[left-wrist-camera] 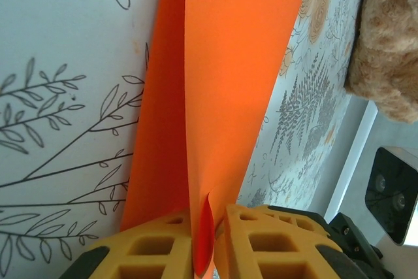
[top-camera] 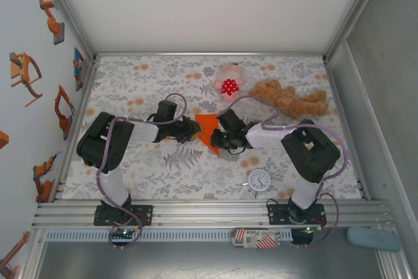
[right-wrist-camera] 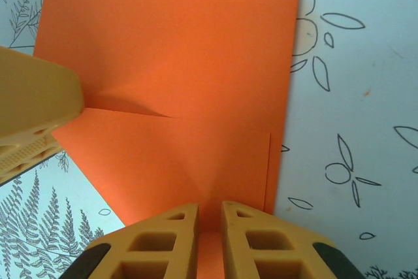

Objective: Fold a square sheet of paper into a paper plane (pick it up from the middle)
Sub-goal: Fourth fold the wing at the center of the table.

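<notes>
The square sheet of paper [top-camera: 208, 127] is bright orange, partly folded into a wedge, and sits mid-table between both arms. My left gripper [top-camera: 191, 129] is at its left edge. In the left wrist view, that gripper [left-wrist-camera: 219, 217] is closing on the paper [left-wrist-camera: 222, 83], whose upright fold rises from between the yellow fingers. My right gripper [top-camera: 219, 136] is at the sheet's right side. In the right wrist view, the right gripper [right-wrist-camera: 209, 208] is nearly closed and sits over the paper [right-wrist-camera: 176, 63], with creases running into the gap. A left finger [right-wrist-camera: 32, 115] shows at that view's left edge.
A pink spotted plush toy [top-camera: 228, 82] and a brown teddy bear [top-camera: 290, 99] lie just behind the paper. A small white clock [top-camera: 259, 180] stands near the front edge by the right arm. Walls close off the floral cloth [top-camera: 150, 83] on three sides.
</notes>
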Motion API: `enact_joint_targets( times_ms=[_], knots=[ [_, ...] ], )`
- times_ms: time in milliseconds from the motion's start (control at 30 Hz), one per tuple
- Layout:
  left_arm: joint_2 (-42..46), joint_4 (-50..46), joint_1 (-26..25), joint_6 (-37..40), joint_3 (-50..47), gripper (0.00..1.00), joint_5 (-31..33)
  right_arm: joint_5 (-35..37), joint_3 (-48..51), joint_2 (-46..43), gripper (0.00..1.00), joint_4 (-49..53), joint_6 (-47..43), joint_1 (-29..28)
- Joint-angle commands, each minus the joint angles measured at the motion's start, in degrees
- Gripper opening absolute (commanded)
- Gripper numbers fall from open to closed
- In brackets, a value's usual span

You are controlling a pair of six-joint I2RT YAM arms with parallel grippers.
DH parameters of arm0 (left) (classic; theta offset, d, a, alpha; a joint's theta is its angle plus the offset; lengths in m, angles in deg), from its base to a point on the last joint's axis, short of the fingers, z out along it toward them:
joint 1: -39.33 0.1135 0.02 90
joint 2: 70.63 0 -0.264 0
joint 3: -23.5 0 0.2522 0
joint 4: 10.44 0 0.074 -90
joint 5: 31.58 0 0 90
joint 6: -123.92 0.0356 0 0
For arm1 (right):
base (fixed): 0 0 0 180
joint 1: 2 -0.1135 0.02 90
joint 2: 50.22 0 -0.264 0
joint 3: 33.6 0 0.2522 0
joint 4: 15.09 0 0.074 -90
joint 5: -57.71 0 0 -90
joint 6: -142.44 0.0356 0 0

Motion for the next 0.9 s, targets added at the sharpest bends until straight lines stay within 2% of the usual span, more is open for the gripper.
enact_joint_targets(
  times_ms=[0, 100, 200, 500, 533, 567, 633, 733, 867],
  knots=[
    [0.0, 1.3, 0.3, 2.2, 1.0, 0.17, -2.1, 0.7, -0.5, -0.5, 0.18, 1.6, -0.7, 0.8],
    [0.3, 1.0, 0.5, 2.8, 1.0, 0.16, -2.2, 0.6, -0.6, -0.7, 0.19, 1.6, -1.0, 1.0],
    [0.7, 0.1, 0.7, 3.3, 1.0, 0.10, -2.0, 0.7, -0.3, -1.9, 0.22, 0.9, -2.1, 1.0],
    [3.5, -4.8, 1.8, 2.5, 1.0, 0.05, 2.5, 7.2, 0.3, -11.4, 0.35, 2.8, -14.2, 1.0],
    [4.2, -5.4, 2.2, 2.0, 0.9, 0.05, 3.6, 7.6, 0.4, -11.9, 0.47, 2.8, -15.3, 1.0],
    [5.0, -6.6, 2.5, 1.7, 0.8, 0.05, 5.0, 8.1, 0.6, -12.2, 0.53, 2.7, -16.1, 0.9],
    [6.4, -9.0, 3.1, 1.0, 0.6, 0.06, 7.5, 9.2, 0.6, -12.6, 0.60, 2.6, -18.0, 0.7],
    [8.5, -12.2, 3.6, -0.5, 0.8, 0.06, 10.8, 11.9, -0.2, -12.2, 0.59, 2.4, -21.7, -0.7],
    [9.8, -18.5, 3.5, -1.1, 3.2, 0.06, 14.0, 15.6, -2.4, -9.3, 0.46, 1.7, -27.6, -4.5]
  ],
)
